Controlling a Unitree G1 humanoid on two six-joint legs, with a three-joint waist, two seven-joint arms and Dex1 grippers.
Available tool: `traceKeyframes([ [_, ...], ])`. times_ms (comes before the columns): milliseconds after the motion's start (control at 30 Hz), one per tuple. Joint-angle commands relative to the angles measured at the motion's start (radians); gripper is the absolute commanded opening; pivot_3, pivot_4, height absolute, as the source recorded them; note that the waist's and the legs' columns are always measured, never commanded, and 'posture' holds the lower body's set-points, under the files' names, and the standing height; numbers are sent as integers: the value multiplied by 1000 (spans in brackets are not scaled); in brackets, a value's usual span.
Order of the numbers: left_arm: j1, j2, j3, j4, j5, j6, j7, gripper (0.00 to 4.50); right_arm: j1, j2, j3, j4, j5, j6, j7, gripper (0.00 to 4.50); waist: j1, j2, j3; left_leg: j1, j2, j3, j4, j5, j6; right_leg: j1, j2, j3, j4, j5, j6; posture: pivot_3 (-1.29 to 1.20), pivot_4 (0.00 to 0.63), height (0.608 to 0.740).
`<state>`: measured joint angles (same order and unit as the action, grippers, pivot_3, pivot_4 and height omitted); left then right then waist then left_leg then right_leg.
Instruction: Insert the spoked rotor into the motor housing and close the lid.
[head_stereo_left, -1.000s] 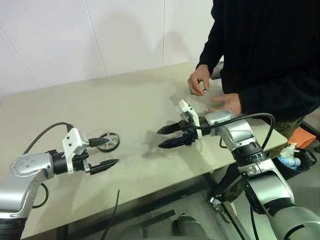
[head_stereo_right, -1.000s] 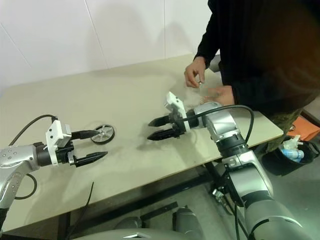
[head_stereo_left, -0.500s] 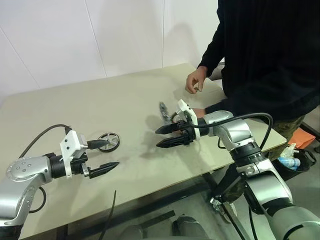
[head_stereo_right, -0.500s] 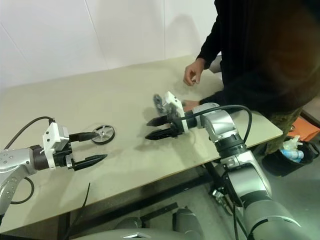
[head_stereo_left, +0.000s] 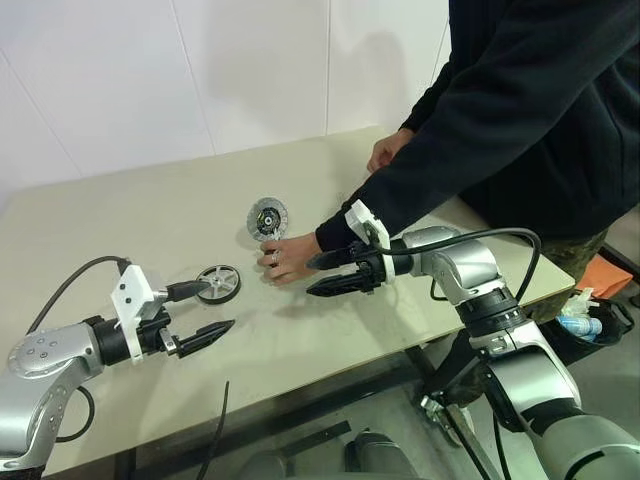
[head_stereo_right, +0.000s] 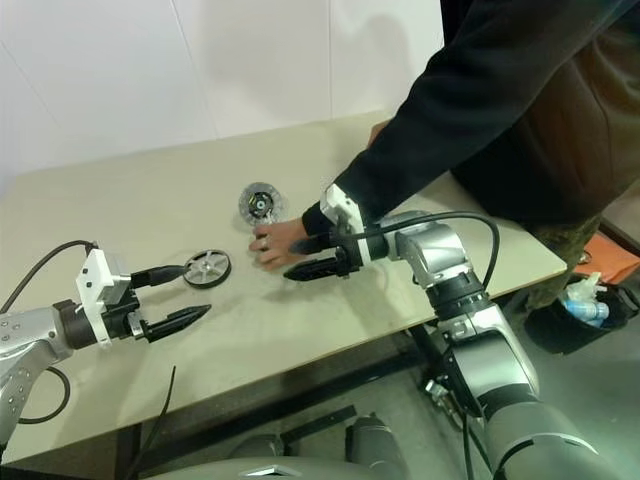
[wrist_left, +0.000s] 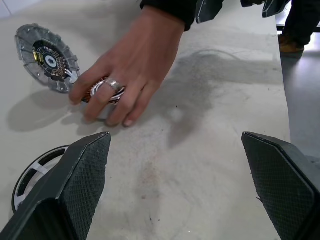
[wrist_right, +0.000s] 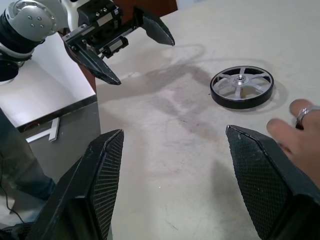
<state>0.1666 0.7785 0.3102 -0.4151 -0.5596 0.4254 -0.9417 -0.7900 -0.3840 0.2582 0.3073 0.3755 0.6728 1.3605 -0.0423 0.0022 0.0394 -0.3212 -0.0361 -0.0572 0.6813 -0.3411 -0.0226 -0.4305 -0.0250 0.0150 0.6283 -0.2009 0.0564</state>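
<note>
Left eye view, person's hand (head_stereo_left: 284, 258) now beside lid (head_stereo_left: 267, 216)

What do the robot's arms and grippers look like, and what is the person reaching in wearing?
Both arms are silver-grey metal with black joints and a black cable looping from each wrist. A white block sits behind each gripper. The left gripper and right gripper each have two black, pointed fingers with finely textured pads. The person's hand comes out of a black long sleeve and wears a silver ring.

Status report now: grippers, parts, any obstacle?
Left gripper open, right gripper open, both empty. Rotor flat on table. Person's hand on housing beside lid, blocking access.
</note>
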Motion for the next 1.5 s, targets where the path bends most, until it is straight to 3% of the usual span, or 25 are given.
traceKeyframes([
  [33, -4, 1, 45, -23, -4, -16, 19, 4457, -15, -8, -20, -45, 21, 10, -1, 3436, 0, 0, 0, 0, 0, 0, 0, 0, 0, 0, 0, 0, 0, 0, 0, 0, 0, 740],
  [1500, -71, 6, 41, 28, -4, -13, 14, 4457, -47, 17, -4, -3, -3, -6, -2, 3436, -1, 1, 5, 0, 0, 0, -1, 0, 0, 0, 0, 0, -1, -1, 0, 0, 0, 740],
])
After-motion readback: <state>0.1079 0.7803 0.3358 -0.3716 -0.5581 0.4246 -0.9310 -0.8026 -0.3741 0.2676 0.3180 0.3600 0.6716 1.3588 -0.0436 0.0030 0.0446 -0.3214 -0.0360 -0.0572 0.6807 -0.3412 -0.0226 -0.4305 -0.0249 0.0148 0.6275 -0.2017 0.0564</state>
